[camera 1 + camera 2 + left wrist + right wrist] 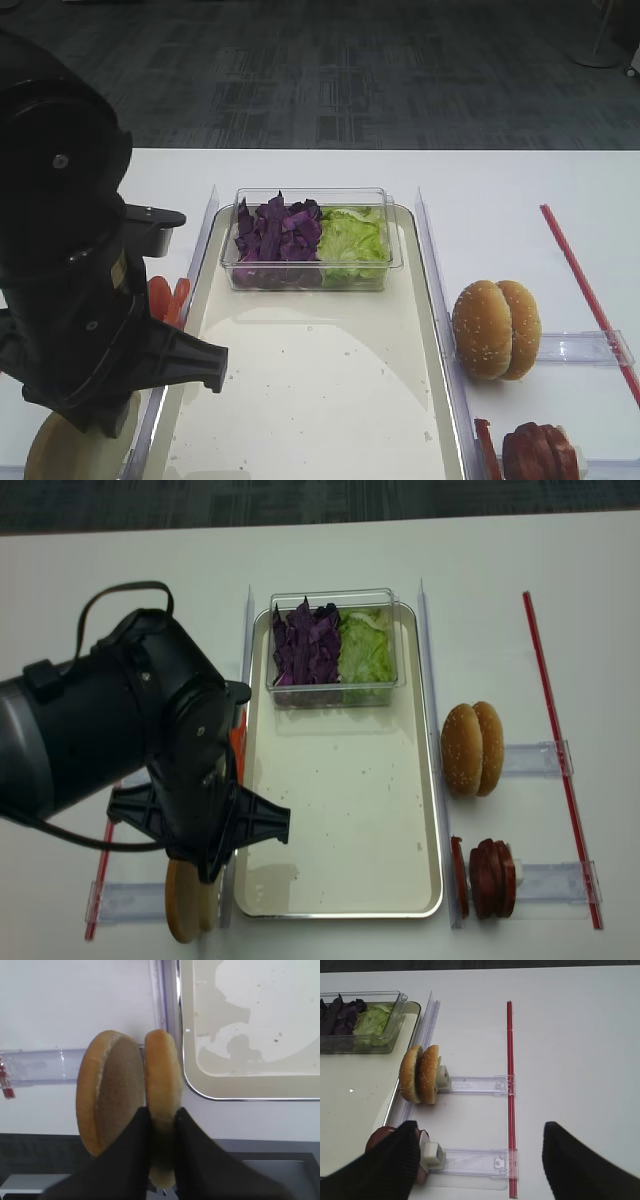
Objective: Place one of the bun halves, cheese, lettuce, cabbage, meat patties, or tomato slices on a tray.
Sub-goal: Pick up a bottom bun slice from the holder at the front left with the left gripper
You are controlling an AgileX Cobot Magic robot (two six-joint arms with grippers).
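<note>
Pinched on edge between the left gripper (pixel 161 1155)'s closed fingers, the bun half (pixel 161 1085) stands upright just outside the tray (pixel 210 1091)'s rounded corner beside a second half (pixel 112 1095), and being light, soft and crushable, it probably wants a gentle rim grip.

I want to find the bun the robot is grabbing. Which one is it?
Find the big cream tray in the middle. Just off its near left corner, two flat bun halves stand on edge side by side. The left gripper pinches the one nearer the tray; unlike the sesame buns on the right, these have no seeds.
</note>
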